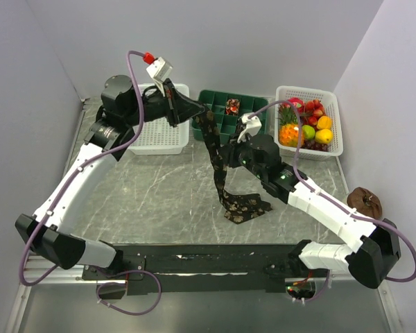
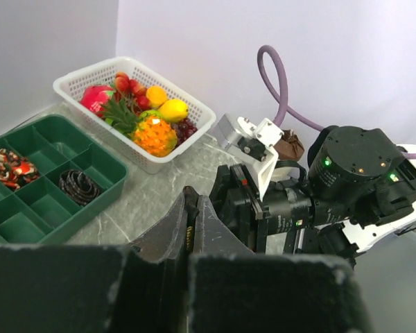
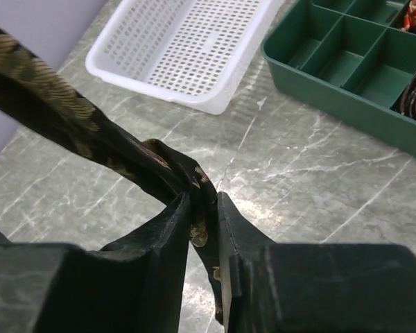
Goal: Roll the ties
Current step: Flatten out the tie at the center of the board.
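black tan-speckled tie [image 1: 244, 205], green tray [image 1: 253, 101]

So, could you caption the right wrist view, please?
Right gripper closed on the patterned tie, white basket and green tray behind.

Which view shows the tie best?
Top external: the tie shows nearly whole, strung from the left tool past the right tool to the table. Right wrist shows only a stretch between its fingers; left wrist, only the pinched end.
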`<state>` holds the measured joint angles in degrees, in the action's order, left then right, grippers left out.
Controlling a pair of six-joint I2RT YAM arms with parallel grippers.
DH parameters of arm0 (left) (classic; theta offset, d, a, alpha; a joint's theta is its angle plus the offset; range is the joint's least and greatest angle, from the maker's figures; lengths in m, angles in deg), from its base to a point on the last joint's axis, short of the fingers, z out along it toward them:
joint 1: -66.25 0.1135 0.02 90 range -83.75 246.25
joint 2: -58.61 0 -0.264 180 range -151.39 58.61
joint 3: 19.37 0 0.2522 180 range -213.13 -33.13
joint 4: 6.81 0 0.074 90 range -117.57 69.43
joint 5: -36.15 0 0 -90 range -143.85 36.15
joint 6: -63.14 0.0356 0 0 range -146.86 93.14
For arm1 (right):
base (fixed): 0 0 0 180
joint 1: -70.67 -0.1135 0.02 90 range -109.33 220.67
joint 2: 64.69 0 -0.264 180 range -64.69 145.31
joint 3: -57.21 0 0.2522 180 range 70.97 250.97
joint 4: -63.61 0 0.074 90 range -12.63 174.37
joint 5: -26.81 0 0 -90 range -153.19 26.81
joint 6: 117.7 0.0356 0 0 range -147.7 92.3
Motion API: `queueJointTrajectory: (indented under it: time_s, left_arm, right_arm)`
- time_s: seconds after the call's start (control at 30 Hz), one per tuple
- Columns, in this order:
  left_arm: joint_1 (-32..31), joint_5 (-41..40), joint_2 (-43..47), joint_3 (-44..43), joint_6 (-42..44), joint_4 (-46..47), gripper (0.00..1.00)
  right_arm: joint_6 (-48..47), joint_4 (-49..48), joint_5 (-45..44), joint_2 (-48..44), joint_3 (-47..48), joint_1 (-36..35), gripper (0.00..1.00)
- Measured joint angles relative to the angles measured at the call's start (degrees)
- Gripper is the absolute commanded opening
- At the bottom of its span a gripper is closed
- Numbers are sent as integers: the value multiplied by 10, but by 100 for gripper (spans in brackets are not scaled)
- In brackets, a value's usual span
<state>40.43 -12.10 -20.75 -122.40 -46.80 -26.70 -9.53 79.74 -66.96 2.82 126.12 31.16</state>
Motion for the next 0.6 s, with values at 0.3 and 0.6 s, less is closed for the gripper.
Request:
queueJointTrajectory:
  time_s: [0.3, 0.6]
  left_arm:
    - [21, 29, 39, 14, 29, -26, 1]
    - [21, 118, 86, 24, 32, -24, 1]
  right_arm:
    - [-49, 19, -99, 3, 39, 7, 47]
    - [-119, 32, -164, 119, 137, 14, 79]
